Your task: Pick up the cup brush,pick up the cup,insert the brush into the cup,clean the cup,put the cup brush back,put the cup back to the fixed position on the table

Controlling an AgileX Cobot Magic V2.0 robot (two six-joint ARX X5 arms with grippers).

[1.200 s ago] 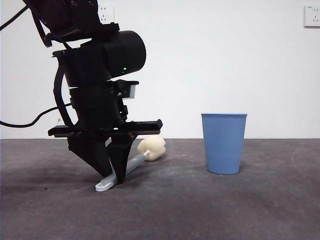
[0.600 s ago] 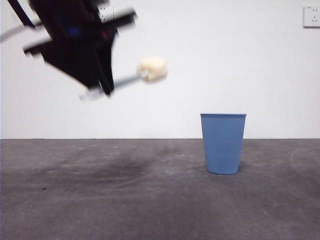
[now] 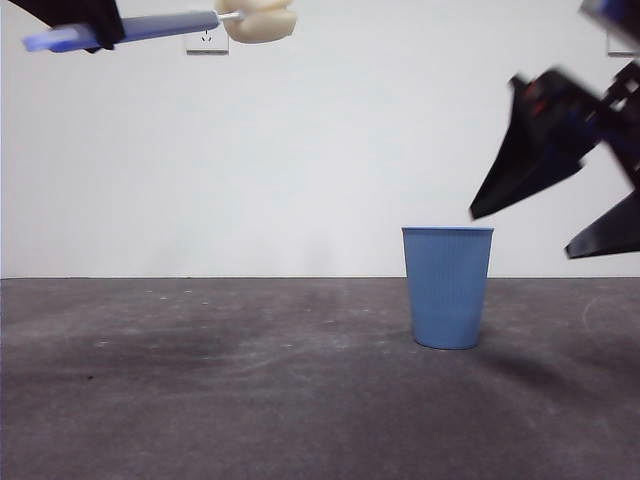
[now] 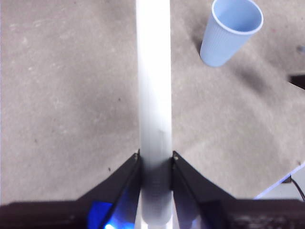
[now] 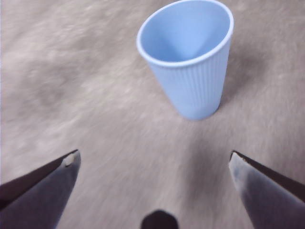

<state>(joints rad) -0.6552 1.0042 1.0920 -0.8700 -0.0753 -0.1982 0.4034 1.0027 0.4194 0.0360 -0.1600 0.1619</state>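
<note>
The left gripper [image 4: 155,160] has its jaws clamped on the handle of the brush [image 3: 165,25], which it holds roughly level high above the surface [image 3: 200,400], sponge head pointing toward the cup's side. The right gripper [image 5: 152,162] hangs above and just beside the cup [image 3: 447,287] with its jaws spread wide, not touching it. The cup stands upright on the surface, well apart from the brush, and looks empty inside. The right gripper is blurred in the front view, so its exact height over the rim is hard to judge. The main risk is a jaw tip clipping the rim on the way down, since the light, tapered cup would likely tip or skid. A hard squeeze could also buckle its thin ribbed wall.
</note>
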